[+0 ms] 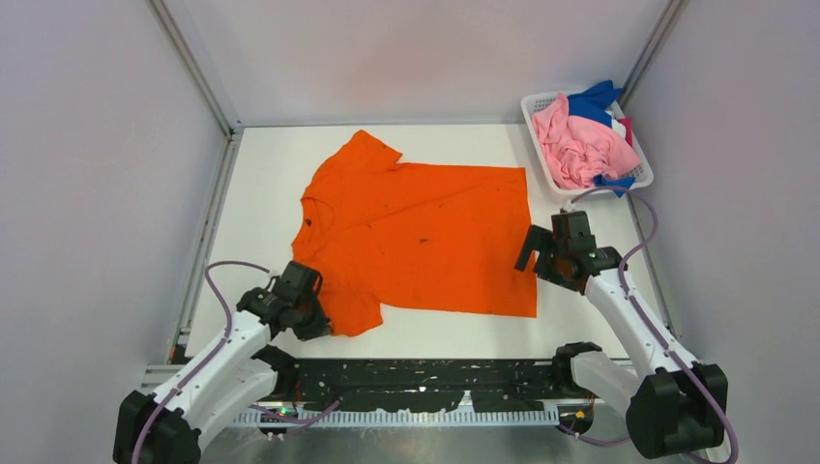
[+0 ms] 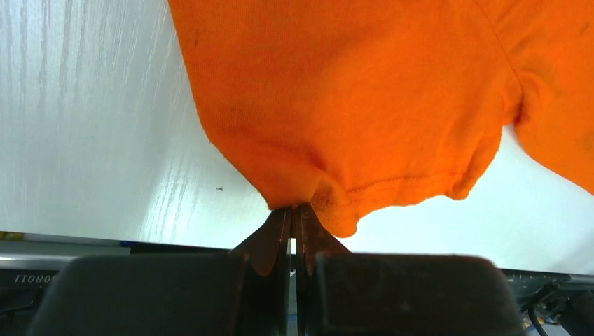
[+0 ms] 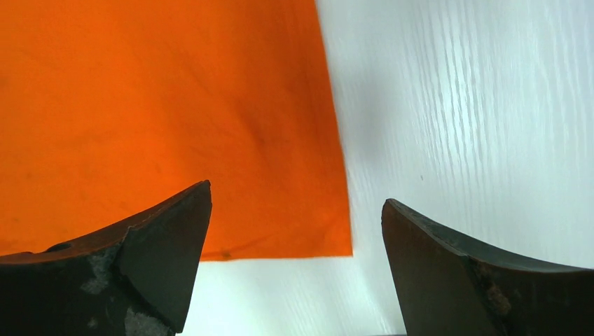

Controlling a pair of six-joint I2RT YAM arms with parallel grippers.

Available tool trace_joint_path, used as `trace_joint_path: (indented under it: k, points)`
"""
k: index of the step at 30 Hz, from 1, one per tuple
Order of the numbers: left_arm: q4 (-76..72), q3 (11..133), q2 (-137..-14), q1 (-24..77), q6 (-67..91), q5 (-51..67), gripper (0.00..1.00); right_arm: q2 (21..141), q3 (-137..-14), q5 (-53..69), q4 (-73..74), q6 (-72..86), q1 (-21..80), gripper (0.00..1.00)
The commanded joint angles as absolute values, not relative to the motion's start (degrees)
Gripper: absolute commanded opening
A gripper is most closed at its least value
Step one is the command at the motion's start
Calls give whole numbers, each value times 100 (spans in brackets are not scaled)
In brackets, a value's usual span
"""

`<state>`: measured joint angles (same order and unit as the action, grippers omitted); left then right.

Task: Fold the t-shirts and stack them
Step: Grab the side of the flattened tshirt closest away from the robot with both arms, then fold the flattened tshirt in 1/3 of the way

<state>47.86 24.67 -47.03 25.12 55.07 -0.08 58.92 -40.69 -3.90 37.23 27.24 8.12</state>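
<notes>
An orange t-shirt (image 1: 416, 237) lies spread flat on the white table (image 1: 600, 319), collar to the left, hem to the right. My left gripper (image 1: 311, 311) is shut on the edge of its near sleeve (image 2: 336, 192), the cloth pinched at the fingertips (image 2: 280, 227). My right gripper (image 1: 532, 253) hangs open over the hem's near right corner (image 3: 329, 238), nothing between its fingers (image 3: 161, 245). Pink (image 1: 580, 145) and blue (image 1: 592, 100) t-shirts lie heaped in the basket.
A white mesh basket (image 1: 537, 135) stands at the table's far right corner. Grey walls close in the table on three sides. A black strip (image 1: 425, 382) runs along the near edge between the arm bases.
</notes>
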Motion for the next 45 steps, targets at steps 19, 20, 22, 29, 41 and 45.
trace_joint_path:
  k: [19,20,22,29,41,45]
  points:
    - [5381,2205,-3760,2558,5214,588,0,5084,-2441,379,3983,3718,828,53]
    - [5328,2191,-3773,2558,5220,612,0,5158,-2412,378,3885,3718,835,52]
    - [5308,2198,-3796,2555,5221,628,0,5265,-2401,324,3752,3736,835,52]
    - [5458,2218,-3661,2558,5227,537,0,5542,-2398,80,3464,3792,837,38]
    - [6521,2023,-2561,2624,5676,1110,0,5103,-3052,-754,4971,3923,835,5]
    - [6695,1800,-1905,2661,5898,1380,0,5098,-3055,-715,5053,3933,835,5]
